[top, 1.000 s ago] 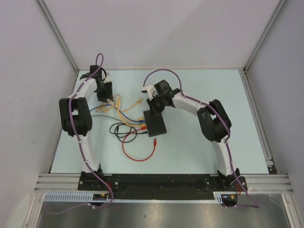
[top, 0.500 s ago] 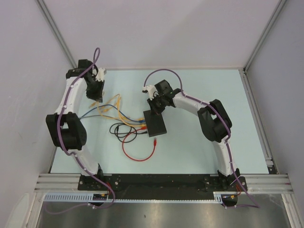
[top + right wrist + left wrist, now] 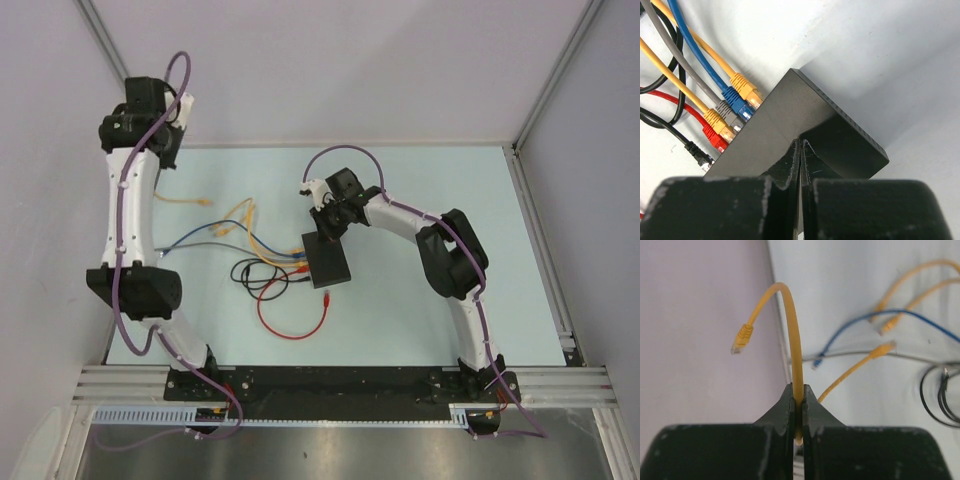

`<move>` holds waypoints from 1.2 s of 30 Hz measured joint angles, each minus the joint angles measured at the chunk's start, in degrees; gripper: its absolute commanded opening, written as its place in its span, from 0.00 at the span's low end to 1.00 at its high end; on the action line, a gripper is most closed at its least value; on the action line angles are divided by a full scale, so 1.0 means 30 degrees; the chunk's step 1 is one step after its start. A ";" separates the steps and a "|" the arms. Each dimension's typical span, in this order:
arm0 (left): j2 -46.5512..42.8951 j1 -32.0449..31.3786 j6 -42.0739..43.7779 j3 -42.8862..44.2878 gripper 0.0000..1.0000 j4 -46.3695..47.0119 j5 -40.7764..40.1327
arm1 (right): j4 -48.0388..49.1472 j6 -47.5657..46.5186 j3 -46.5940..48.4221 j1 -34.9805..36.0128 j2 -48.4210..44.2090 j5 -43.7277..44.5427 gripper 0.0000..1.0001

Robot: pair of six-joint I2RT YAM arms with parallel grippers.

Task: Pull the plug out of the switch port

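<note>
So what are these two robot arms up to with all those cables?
They're working with network cables and a black box. The left hand is raised, pinching a yellow cable whose plug hangs free in the air. The right hand, closed, sits on top of the box, apparently holding it down. Several other cables are plugged into its edge.
</note>
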 measured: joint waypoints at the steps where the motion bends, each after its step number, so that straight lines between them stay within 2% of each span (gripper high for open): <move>1: -0.0160 -0.0029 -0.0029 0.0437 0.01 0.0401 -0.0335 | 0.0000 0.0000 0.0000 0.0000 0.0000 0.0000 0.00; 6: -0.1545 -0.0168 -0.1319 0.0124 0.00 0.3825 -0.1158 | -0.0007 0.0000 0.0015 0.0000 0.0000 0.0000 0.00; 13: -0.2827 -0.0605 -0.5625 -0.4663 0.00 1.0652 -0.1013 | 0.0015 0.0000 -0.0015 0.0000 -0.0015 0.0015 0.00; 16: -0.2171 -0.0947 -0.7635 -0.5683 0.00 1.2400 -0.1151 | 0.0095 0.0000 -0.0146 0.0007 -0.0109 0.0087 0.00; 23: 0.0787 -0.1231 -1.1963 -0.5632 0.01 1.4120 -0.0998 | 0.0204 -0.0007 -0.0568 0.0022 -0.0408 0.0430 0.00; 24: 0.1311 -0.1224 -1.2488 -0.5552 0.04 1.4069 -0.0991 | 0.0211 -0.0007 -0.0612 0.0022 -0.0437 0.0452 0.00; 25: 0.1923 -0.1180 -1.2983 -0.5384 0.15 1.4032 -0.0991 | 0.0219 -0.0007 -0.0634 0.0029 -0.0459 0.0459 0.00; 26: 0.2412 -0.1158 -1.3304 -0.5231 0.21 1.4025 -0.0984 | 0.0262 -0.0015 -0.0685 0.0044 -0.0474 0.0481 0.00; 28: 0.3381 -0.1042 -1.3959 -0.5049 0.26 1.4018 -0.0838 | 0.0321 -0.0015 -0.0794 0.0058 -0.0546 0.0525 0.00; 31: 0.4313 -0.0707 -1.4695 -0.5049 0.27 1.3908 -0.0393 | 0.0408 -0.0051 -0.1042 0.0117 -0.0721 0.0605 0.00; 33: 0.4830 -0.0350 -1.5016 -0.5034 0.31 1.3916 -0.0189 | 0.0415 -0.0095 -0.1107 0.0153 -0.0780 0.0707 0.00; 34: 0.5071 -0.0197 -1.5081 -0.4983 0.41 1.3916 -0.0109 | 0.0401 -0.0138 -0.1137 0.0168 -0.0816 0.0809 0.00; 36: 0.5515 0.0022 -1.5169 -0.4801 0.53 1.3894 0.0007 | 0.0401 -0.0153 -0.1217 0.0204 -0.0889 0.0969 0.00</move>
